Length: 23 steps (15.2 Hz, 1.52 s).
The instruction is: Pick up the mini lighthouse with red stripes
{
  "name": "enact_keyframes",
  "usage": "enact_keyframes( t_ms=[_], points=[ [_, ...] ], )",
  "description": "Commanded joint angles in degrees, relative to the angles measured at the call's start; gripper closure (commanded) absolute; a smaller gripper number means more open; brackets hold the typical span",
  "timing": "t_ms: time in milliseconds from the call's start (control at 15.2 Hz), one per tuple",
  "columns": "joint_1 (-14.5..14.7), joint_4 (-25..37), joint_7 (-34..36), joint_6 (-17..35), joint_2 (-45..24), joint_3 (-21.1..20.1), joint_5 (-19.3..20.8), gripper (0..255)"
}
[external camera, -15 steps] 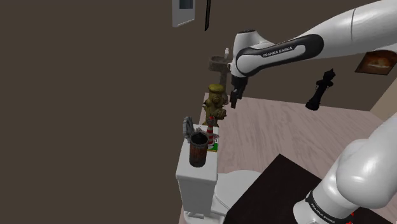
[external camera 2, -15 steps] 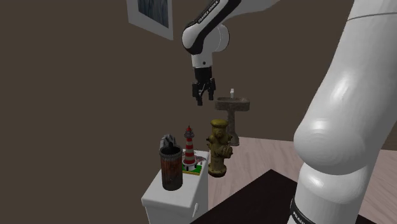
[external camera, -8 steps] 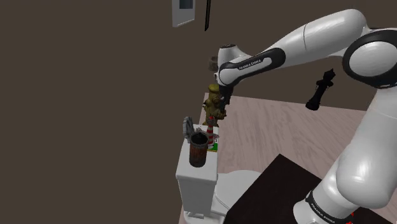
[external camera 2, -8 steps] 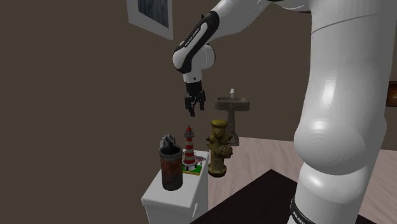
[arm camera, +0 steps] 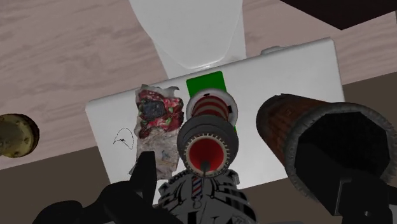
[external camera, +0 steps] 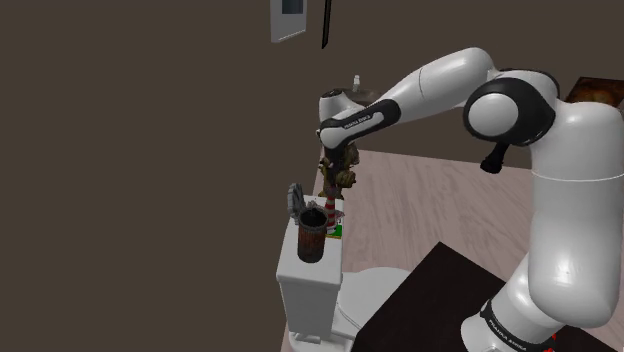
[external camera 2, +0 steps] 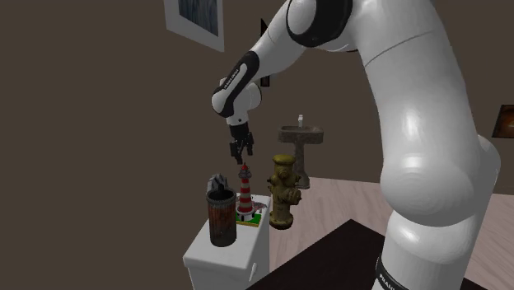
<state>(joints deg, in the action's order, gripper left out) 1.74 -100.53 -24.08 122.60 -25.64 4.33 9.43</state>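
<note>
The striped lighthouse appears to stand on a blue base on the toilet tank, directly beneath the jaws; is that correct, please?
Not quite: the base is green, not blue, as the second exterior view shows. Otherwise yes: the lighthouse stands on the toilet tank, directly beneath the open jaws.

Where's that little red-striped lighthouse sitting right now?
In the second exterior view the lighthouse stands on the white toilet tank, between the rusty bin on that view's left and the yellowish hydrant on its right, directly under the tool.
</note>
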Motion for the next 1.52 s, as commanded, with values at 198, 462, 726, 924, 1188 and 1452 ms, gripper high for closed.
enact_keyframes(
  t_ms=[198,462,726,924,1188,1452],
  points=[
    [0.1,10.4,-1.9,-0.7,-10.5,-0.5,0.5,0],
    [0.1,10.1,-1.5,1.4,-12.3,-0.5,0.6,0],
    [0.0,9.9,-1.2,3.2,-14.0,-0.4,0.7,0],
    [0.1,10.0,-1.2,3.2,-14.1,-0.5,0.7,255],
    [0.1,10.1,-1.2,3.2,-14.1,-0.5,0.7,255],
    [0.0,9.9,-1.2,3.2,-14.0,-0.4,0.7,255]
  ],
)
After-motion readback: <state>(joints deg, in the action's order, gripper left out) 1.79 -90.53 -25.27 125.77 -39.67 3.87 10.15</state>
